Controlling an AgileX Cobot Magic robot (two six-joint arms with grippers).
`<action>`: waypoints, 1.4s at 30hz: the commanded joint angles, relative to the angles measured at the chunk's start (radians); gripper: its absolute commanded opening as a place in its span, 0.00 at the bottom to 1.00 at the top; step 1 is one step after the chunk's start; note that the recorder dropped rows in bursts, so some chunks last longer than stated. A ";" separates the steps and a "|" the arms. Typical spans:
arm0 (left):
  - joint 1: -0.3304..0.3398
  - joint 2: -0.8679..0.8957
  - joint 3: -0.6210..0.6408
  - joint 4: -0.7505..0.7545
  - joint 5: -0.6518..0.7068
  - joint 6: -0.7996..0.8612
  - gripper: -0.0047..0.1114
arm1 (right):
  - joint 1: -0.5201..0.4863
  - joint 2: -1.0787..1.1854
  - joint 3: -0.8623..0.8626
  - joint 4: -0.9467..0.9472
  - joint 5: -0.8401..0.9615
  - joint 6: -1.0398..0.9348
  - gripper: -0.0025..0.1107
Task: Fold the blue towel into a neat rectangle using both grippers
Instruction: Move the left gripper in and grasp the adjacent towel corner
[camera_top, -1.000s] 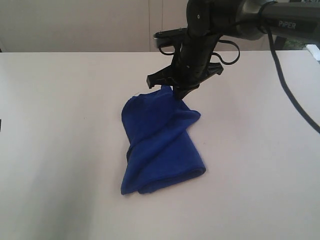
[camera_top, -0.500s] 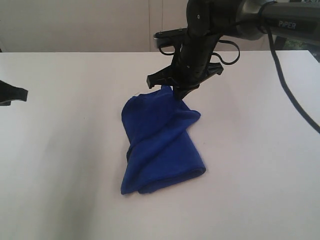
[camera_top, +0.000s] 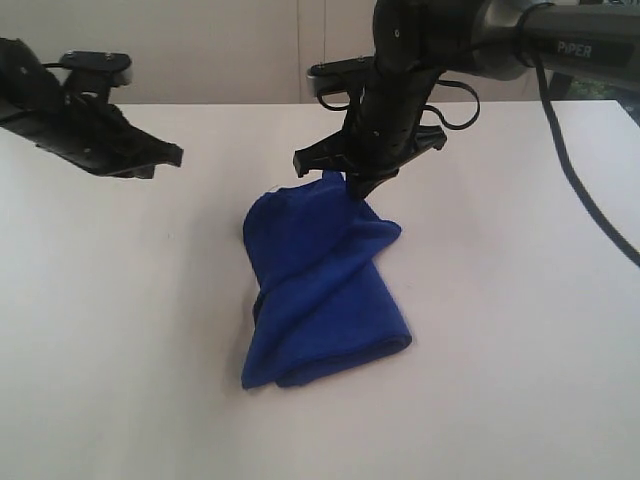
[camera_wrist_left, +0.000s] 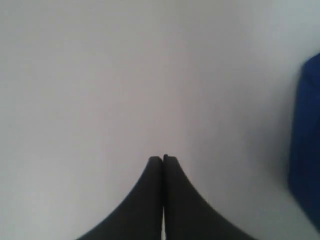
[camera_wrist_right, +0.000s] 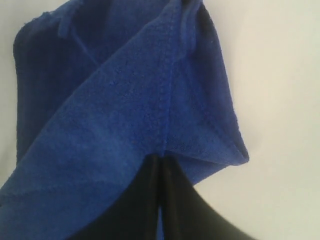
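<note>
R gripper (camera_top: 352, 183) pinched tight on blue towel (camera_top: 320, 290) edge, rest of towel bunched on table (camera_top: 520, 320) below it; L gripper (camera_top: 168, 158) clenched, holding nothing, towel well apart from it.

Bright, even light; blurry left wrist view

**One wide view, two close-ups**

The exterior camera looks down at a slant across the pale matte table (camera_top: 520, 380) from well back, with the deep-blue microfibre towel (camera_top: 320, 290) at centre. The left wrist camera, at 10 o'clock there, faces bare tabletop past the black left gripper (camera_wrist_left: 163, 158) and catches the towel's edge. The right wrist camera, at 1 o'clock, hangs close over the towel. All three views share it.
</note>
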 joint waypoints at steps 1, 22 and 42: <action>-0.067 0.095 -0.100 -0.069 0.033 0.061 0.04 | -0.009 -0.009 0.004 -0.001 0.007 -0.006 0.02; -0.200 0.142 -0.139 -0.087 0.010 0.316 0.52 | -0.009 -0.009 0.004 -0.001 0.018 -0.006 0.02; -0.251 0.211 -0.151 -0.102 -0.152 0.354 0.51 | -0.009 -0.009 0.004 -0.007 0.025 -0.014 0.02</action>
